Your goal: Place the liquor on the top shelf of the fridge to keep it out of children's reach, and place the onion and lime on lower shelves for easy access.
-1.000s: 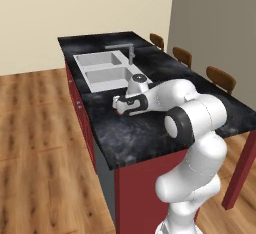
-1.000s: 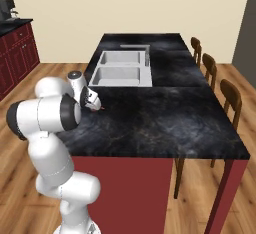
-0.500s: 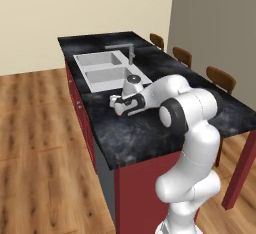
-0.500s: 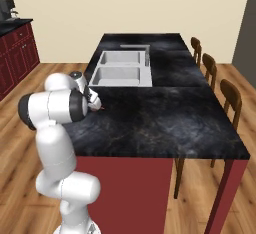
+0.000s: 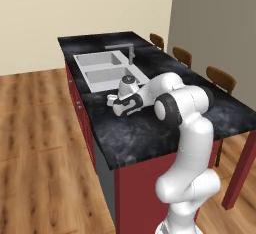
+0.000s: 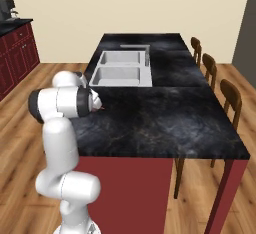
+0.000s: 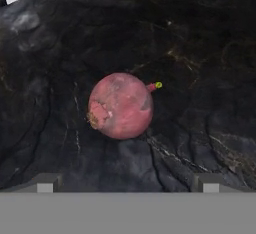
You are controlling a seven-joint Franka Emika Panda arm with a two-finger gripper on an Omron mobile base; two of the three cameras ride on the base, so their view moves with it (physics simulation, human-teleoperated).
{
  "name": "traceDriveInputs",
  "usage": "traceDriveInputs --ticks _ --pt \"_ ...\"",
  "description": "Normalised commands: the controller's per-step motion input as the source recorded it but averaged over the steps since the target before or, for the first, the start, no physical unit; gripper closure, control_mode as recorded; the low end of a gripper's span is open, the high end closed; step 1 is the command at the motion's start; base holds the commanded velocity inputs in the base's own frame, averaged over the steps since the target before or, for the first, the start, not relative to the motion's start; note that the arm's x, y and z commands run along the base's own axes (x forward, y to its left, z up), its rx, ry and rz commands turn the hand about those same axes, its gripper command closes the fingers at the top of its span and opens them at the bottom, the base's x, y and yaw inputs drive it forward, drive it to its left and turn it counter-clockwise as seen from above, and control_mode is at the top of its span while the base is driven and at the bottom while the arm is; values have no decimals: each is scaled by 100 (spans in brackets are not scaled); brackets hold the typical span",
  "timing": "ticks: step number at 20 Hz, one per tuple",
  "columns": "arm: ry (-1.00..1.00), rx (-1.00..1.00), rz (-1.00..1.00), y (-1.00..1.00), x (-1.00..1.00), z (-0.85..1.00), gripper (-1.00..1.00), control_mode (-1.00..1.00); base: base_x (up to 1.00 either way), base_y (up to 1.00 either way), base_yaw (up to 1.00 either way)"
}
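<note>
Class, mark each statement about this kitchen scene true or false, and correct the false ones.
1. The onion lies on the dark counter. True.
2. The gripper has its jaws shut on the onion. False: the jaws stand open and the onion lies free ahead of them.
3. The sink has two basins. True.
4. The onion is green. False: it is pinkish-red.
5. Three chairs stand along one side of the counter. True.
</note>
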Motion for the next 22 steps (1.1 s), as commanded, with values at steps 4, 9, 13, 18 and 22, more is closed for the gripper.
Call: traceDriveInputs --ticks 4,9,13,18,22 --pt "0 0 -7 0 30 -15 -100 -100 0 0 0" --pt "0 0 -7 0 27 -18 -100 -100 0 0 0" --pt "0 0 -8 0 26 -18 -100 -100 0 0 0" --pt "1 0 -9 0 26 -17 -100 -100 0 0 0" --pt "2 0 -9 0 22 -20 -100 -100 0 0 0"
